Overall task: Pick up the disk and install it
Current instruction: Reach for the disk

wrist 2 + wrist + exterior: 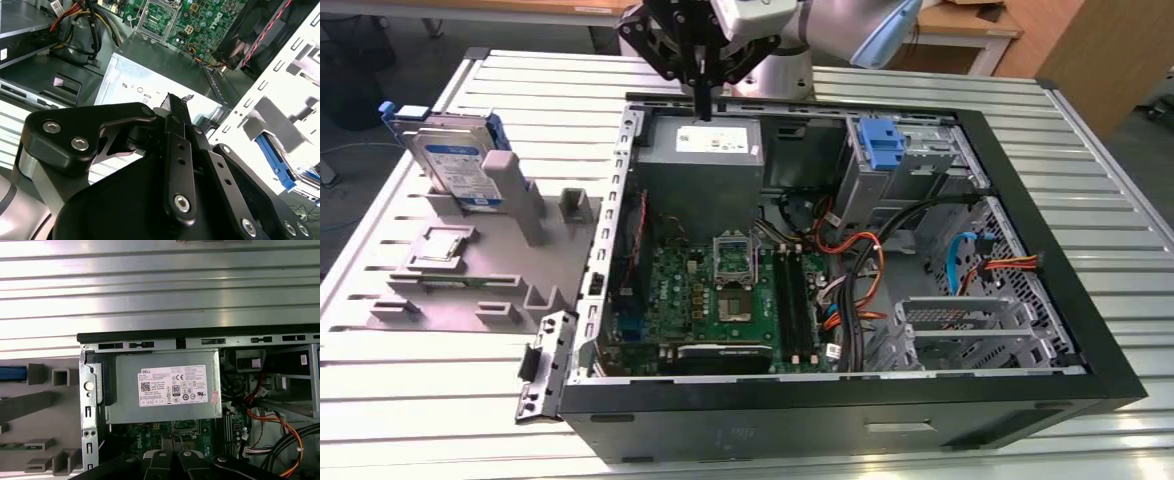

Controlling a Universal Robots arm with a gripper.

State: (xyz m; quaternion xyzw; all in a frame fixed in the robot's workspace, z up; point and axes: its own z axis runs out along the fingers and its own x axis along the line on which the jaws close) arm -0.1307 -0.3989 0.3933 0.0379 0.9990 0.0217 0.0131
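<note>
- Disk [460, 165]: flat silver rectangle, blue-framed, standing on edge in a grey moulded holder [467, 290] on the ribbed metal counter [1094, 150], at 10 o'clock in the exterior view, with its long axis roughly upright.
- End effector [704, 108]: black fingers pressed together and empty, over the boxy power supply [700, 150].

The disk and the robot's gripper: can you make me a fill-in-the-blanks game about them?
1. The disk stands in a grey holder on the exterior view's ____ side.
2. The gripper hangs over the power supply inside the open computer ____.
3. The gripper's fingers are shut and hold ____.

Missing words: left, case, nothing.
</note>
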